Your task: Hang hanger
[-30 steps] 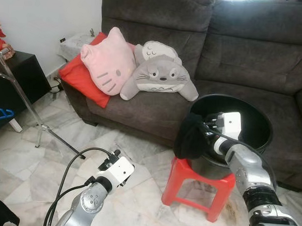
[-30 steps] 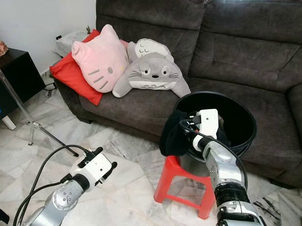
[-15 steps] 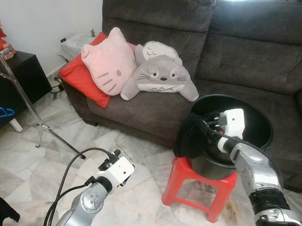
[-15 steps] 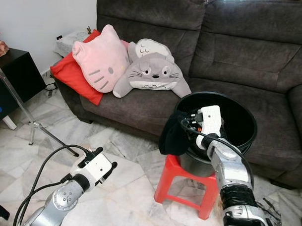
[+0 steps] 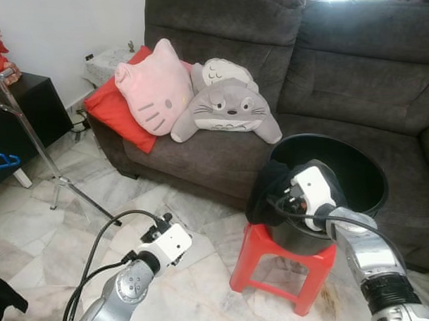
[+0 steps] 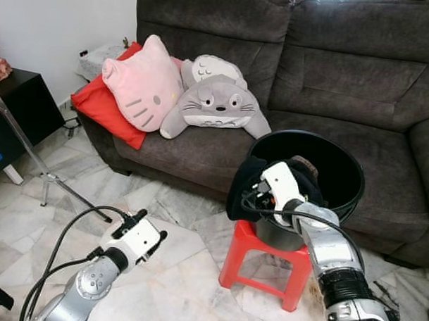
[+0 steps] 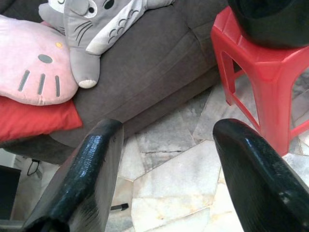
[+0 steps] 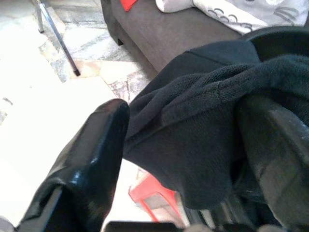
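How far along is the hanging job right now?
Nothing looks hung yet. In hand: the right gripper, open, straddles the black cloth draped over the bucket rim on the red stool. The left gripper is open over the floor. Left: grip the cloth, lift it out and carry it to the rack.

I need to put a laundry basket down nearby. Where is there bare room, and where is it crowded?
Free: the marble floor between the metal stand and the red stool, and the sofa seat to the right of the plush cushions. Crowded: the black tub, with dark cloth over its rim and the right gripper around it.
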You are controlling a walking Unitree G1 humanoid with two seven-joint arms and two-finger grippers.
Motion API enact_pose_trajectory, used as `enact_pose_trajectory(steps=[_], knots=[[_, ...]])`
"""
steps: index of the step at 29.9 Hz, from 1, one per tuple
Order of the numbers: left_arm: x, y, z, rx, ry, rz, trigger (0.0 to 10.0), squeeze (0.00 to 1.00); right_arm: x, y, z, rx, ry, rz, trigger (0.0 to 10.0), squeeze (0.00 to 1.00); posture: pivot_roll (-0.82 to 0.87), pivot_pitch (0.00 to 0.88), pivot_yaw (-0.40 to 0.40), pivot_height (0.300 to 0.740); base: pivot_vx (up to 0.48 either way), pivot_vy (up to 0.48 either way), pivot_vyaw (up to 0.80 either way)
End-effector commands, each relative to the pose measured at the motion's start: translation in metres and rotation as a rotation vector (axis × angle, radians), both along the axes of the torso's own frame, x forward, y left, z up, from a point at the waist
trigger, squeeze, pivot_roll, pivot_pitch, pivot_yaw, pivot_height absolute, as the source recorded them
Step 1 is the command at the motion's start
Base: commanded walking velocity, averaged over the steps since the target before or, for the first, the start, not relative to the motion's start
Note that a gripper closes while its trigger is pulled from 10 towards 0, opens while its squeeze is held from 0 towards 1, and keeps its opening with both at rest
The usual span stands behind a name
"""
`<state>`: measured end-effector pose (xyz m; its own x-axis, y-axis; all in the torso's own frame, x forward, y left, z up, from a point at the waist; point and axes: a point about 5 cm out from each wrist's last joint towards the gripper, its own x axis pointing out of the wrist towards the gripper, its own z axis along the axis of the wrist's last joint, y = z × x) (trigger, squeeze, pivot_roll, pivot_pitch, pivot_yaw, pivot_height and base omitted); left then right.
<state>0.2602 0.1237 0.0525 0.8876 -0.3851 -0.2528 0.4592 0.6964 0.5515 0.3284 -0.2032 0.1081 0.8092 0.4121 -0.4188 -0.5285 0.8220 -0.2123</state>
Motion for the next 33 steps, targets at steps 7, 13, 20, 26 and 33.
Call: enact_pose_trajectory(steps=[7,13,20,26,33], knots=[[-0.001,-0.002,-0.001,0.007,0.005,-0.024,10.0,0.00,-0.006,0.000,0.031,-0.017,-0.072,0.091,10.0,0.00,-0.06,0.000,0.021,0.740,0.000,0.000,0.00],[-0.001,-0.002,-0.002,0.008,0.008,-0.022,10.0,0.00,-0.012,-0.007,0.046,-0.031,-0.097,0.113,10.0,0.00,-0.07,0.000,0.019,0.740,0.000,0.000,0.00],[-0.002,0.000,-0.002,0.009,0.008,-0.016,10.0,0.00,-0.019,-0.028,0.040,0.179,-0.185,-0.293,10.0,0.00,-0.06,0.000,0.007,0.740,0.000,0.000,0.00],[-0.002,0.001,-0.003,0.034,0.009,-0.030,10.0,0.00,-0.044,-0.001,0.012,0.406,-0.117,-0.385,10.0,0.00,-0.06,0.000,0.011,0.740,0.000,0.000,0.00],[0.000,0.001,-0.003,0.035,0.004,-0.033,10.0,0.00,-0.051,0.014,-0.011,0.495,-0.012,-0.399,10.0,0.00,-0.07,0.000,0.012,0.740,0.000,0.000,0.00]])
